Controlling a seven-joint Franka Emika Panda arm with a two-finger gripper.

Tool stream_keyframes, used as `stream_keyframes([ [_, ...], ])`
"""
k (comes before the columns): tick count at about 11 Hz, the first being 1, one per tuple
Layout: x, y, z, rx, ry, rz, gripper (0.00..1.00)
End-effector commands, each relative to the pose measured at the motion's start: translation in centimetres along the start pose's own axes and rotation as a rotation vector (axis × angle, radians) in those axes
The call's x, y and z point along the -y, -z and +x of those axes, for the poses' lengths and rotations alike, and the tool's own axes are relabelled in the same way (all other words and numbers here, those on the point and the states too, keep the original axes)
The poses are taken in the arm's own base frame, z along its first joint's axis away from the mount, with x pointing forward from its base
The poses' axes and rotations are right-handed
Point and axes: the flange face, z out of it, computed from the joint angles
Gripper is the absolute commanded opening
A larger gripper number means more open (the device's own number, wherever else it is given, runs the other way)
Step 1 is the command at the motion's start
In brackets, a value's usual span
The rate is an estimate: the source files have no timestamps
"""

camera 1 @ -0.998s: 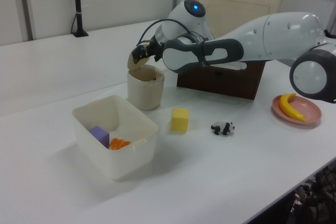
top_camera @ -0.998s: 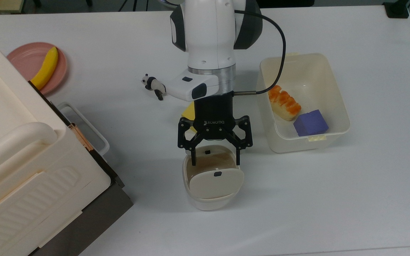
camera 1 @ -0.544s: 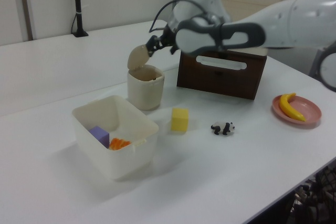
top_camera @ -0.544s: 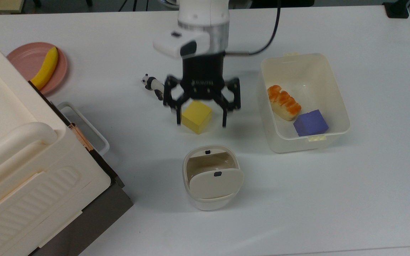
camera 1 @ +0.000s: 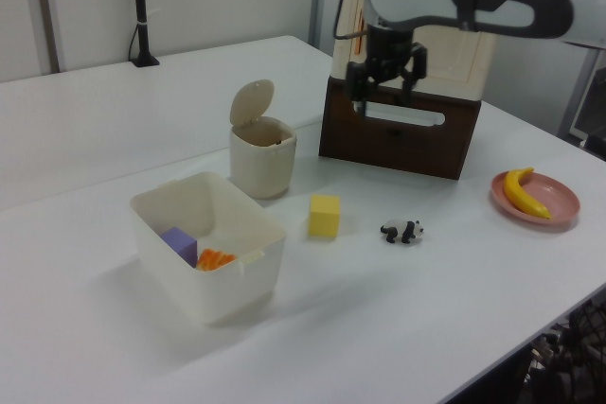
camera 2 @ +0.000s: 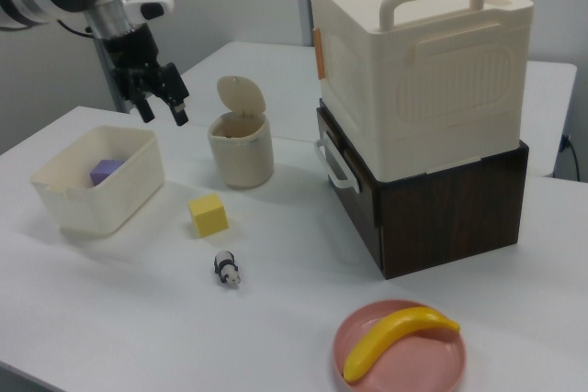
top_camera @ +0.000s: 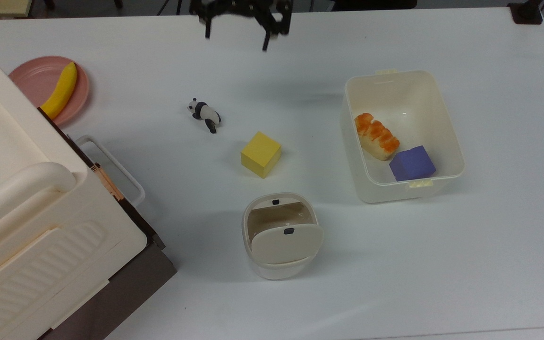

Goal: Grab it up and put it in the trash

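Observation:
The trash (top_camera: 281, 271) is a small round cream bin standing near the middle of the table, its flap lid (top_camera: 286, 243) tilted so the tan inside shows. It also appears as the trash (camera 1: 262, 163) in the left view and the trash (camera 2: 241, 161) in the right view. The tissue wad is out of view. My gripper (top_camera: 236, 40) hangs high at the top view's upper edge, far from the bin, open with nothing between its fingers. The left view shows the gripper (camera 1: 383, 96) in front of the brown cabinet, and the right view shows the gripper (camera 2: 163, 117) above the tub's far side.
A yellow cube (top_camera: 260, 154) and a panda figurine (top_camera: 204, 114) lie between gripper and bin. A rectangular cream tub (top_camera: 385, 193) on the top view's right holds a purple block and orange-topped food. A banana (top_camera: 62, 89) rests on a pink plate (top_camera: 36, 78). A cream box on a brown cabinet (top_camera: 26, 212) stands at the top view's left.
The open gripper has lifted from just over the bin's mouth and travelled past the yellow cube to the top view's upper edge. Nothing on the table has moved.

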Motion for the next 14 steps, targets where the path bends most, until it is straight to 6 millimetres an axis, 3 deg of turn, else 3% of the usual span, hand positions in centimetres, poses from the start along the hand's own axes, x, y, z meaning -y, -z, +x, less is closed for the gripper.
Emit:
stream_keyframes([
  [1, -5.3, 2.8, -3.2, 0.038, 0.01, 0.149, 1.0],
  [5, -7.4, 2.3, -3.0, 0.069, -0.032, 0.17, 1.0],
  [9, -5.6, 1.4, -2.3, 0.07, -0.013, 0.17, 1.0],
  [14, -5.8, 1.5, -2.3, 0.066, -0.015, 0.171, 1.0],
])
